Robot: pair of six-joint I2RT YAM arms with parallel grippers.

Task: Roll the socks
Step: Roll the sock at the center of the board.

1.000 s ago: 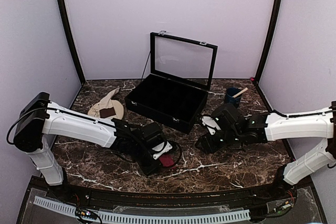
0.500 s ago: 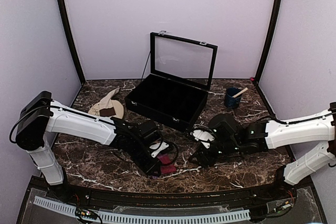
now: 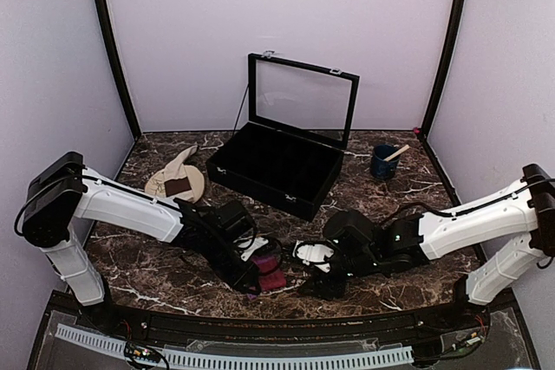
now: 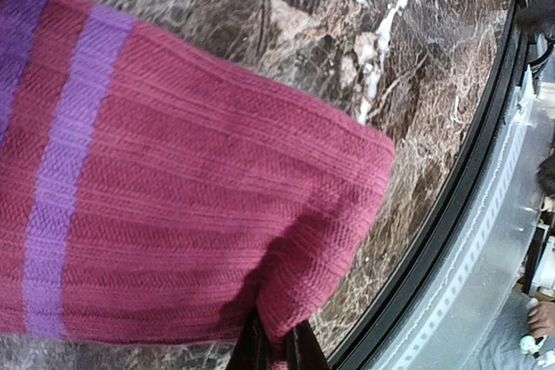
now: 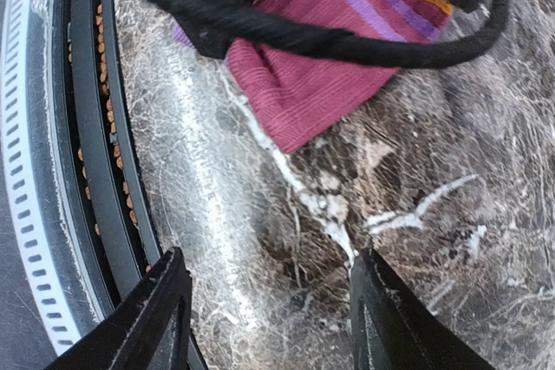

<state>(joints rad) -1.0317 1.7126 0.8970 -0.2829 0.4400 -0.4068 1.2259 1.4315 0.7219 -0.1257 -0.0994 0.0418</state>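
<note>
The magenta-pink sock [image 3: 271,278] with purple stripes lies flat on the marble near the front edge; it fills the left wrist view [image 4: 173,214]. My left gripper [image 3: 253,280] [image 4: 277,354] is shut, pinching a fold of its plain magenta hem. My right gripper [image 3: 316,282] [image 5: 269,288] stands open just right of the sock, jaws wide over bare marble, with the sock's corner [image 5: 321,84] a little ahead of them. The cream-beige sock [image 3: 179,166] with a dark brown band lies on the round plate [image 3: 198,186] at the back left.
An open black case [image 3: 273,171] with a raised glass lid stands mid-table. A blue cup [image 3: 382,163] holding a stick is at the back right. The table's front rail [image 5: 87,171] runs close to both grippers. The left arm's cable [image 5: 303,36] crosses above the sock.
The right gripper has travelled left and toward the front edge, ending beside the magenta sock. The left gripper has shifted slightly left and nearer with the sock in its grip.
</note>
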